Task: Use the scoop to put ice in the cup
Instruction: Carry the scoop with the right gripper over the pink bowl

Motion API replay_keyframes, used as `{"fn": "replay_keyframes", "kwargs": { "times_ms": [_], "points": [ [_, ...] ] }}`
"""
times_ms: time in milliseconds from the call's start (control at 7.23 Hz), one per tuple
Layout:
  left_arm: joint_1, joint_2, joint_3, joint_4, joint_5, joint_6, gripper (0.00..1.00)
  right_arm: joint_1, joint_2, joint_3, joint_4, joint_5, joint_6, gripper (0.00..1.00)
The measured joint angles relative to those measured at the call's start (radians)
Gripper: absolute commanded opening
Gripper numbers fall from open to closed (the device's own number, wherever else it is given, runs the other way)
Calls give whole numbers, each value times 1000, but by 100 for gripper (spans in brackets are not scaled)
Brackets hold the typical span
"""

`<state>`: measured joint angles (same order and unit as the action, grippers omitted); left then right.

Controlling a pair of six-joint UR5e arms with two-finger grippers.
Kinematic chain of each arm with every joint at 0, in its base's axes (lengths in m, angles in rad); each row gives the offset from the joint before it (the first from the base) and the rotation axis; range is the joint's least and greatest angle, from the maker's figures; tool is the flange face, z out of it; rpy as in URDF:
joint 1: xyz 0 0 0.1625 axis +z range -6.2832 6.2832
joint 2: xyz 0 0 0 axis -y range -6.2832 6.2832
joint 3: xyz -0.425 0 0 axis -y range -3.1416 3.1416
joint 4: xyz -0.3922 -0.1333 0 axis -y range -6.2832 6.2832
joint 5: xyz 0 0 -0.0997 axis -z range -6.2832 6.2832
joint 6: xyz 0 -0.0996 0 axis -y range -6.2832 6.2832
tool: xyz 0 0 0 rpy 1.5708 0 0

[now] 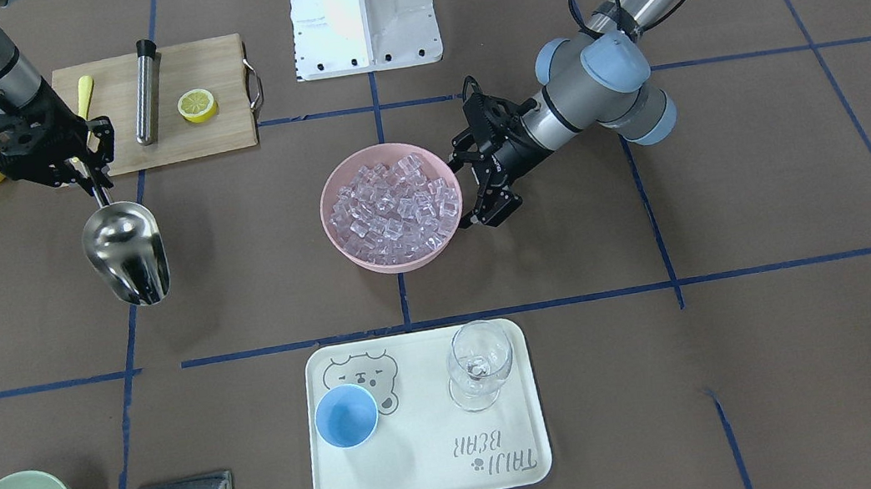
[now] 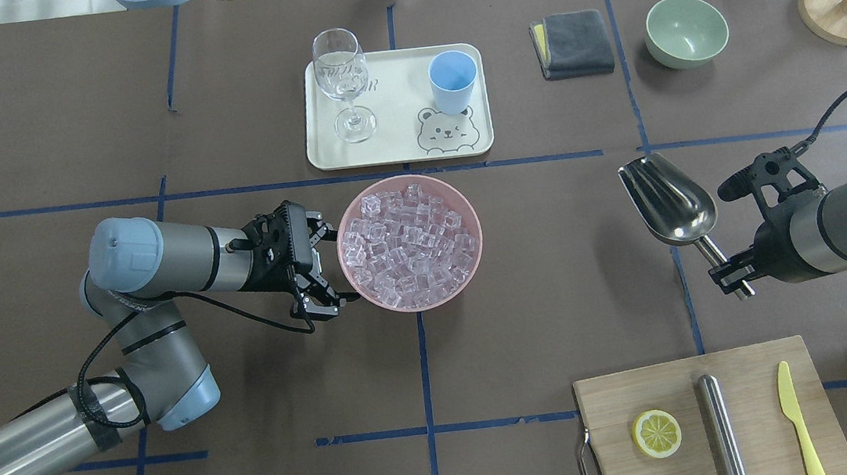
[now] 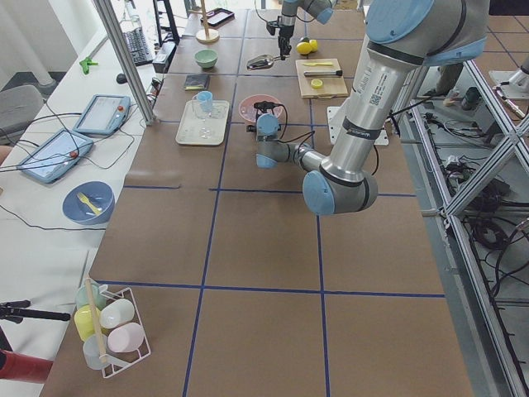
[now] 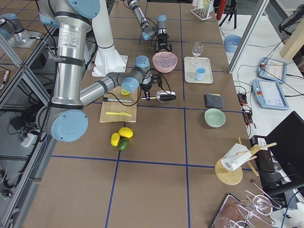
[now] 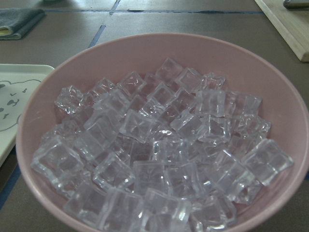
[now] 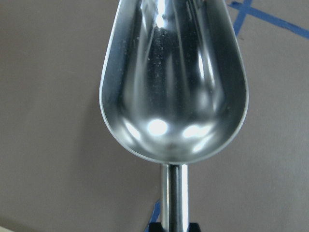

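Ice [image 5: 159, 154] fills the left wrist camera's picture, clear cubes heaped close to the rim of a pink bowl [image 5: 145, 46]; that bowl stands in the middle of the worktop. The left gripper [image 2: 328, 269] sits just beside the bowl's flank, fingers spread wide and holding nothing; whether they touch the wall I cannot tell. Out toward the worktop's right end the right gripper [image 2: 733, 277] is pinched on the handle of the scoop [image 2: 667, 200]; the trough hangs above the paper, pointing toward the far edge, well apart from the bowl. The cup [image 2: 452, 81] stands on a tray [image 2: 398, 149] at the middle of the far edge, near a stemmed glass [image 2: 342, 81].

I'd say the scoop is in hand and the digging not yet begun; next it must cross to the bowl, dip its lip and drive under the cubes, then ride level to the cup; the cup's mouth looks no wider than the trough, so the pour wants care.

The right wrist camera shows the trough bare and shiny, no cube in it; the overhead only hints at that. The front-facing camera looks down into the cup and finds it empty; the overhead sees it aslant. The left wrist camera shows no fingers at all; their spread is read from overhead.
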<state>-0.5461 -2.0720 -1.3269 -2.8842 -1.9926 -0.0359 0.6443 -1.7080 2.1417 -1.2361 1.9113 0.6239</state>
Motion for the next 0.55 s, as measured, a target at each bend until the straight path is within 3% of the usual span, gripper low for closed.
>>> {"fn": "replay_keyframes", "kwargs": {
  "times_ms": [277, 554],
  "points": [
    [0, 0, 0, -1, 0, 1, 100, 40, 30, 39, -98, 5, -315, 0],
    [0, 1, 0, -1, 0, 0, 100, 70, 183, 95, -385, 7, -483, 0]
  ]
}}
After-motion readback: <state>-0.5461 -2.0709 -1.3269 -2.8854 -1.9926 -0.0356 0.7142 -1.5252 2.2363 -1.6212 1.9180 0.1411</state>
